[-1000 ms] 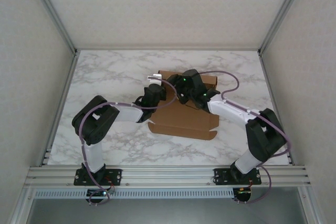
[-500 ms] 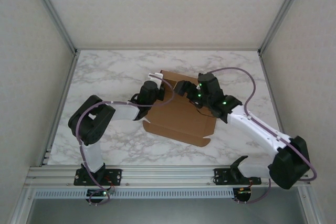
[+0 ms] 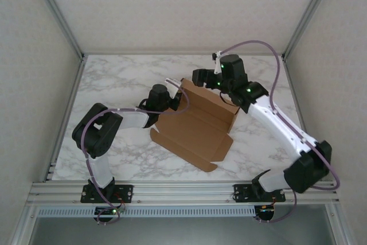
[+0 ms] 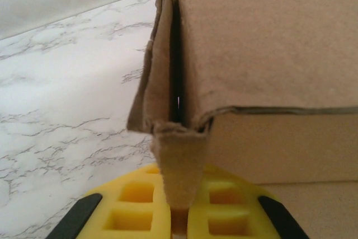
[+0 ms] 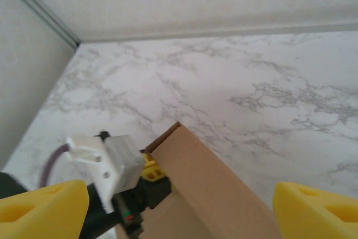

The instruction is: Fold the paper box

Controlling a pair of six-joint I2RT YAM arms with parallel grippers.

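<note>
Top external view: the paper box (image 3: 192, 133) lies mid-bench, turned askew. Its base is flat on the marble bench (image 3: 114, 78) and one long wall is raised along the edge toward 1 o'clock. The left pincer (image 3: 171, 91) is at the box's 11 o'clock corner. In the left wrist view it (image 4: 179, 219) is clamped on a small cardboard tab at the end of that doubled wall. The right pincer (image 3: 202, 76) hovers above the same wall at about 12 o'clock, touching nothing. In its own view its fingertips (image 5: 42, 208) stand wide apart with the wall's top edge between them.

The step in hand looks like setting up this wall and tucking its corner. Next, the right pincer likely has to come down over the wall and press or pinch it while the left holds the tab steady.

The left wrist's white camera mount (image 5: 106, 163) sits just beside the corner, crowding that descent. The near flaps at 5 o'clock lie unfolded.
</note>
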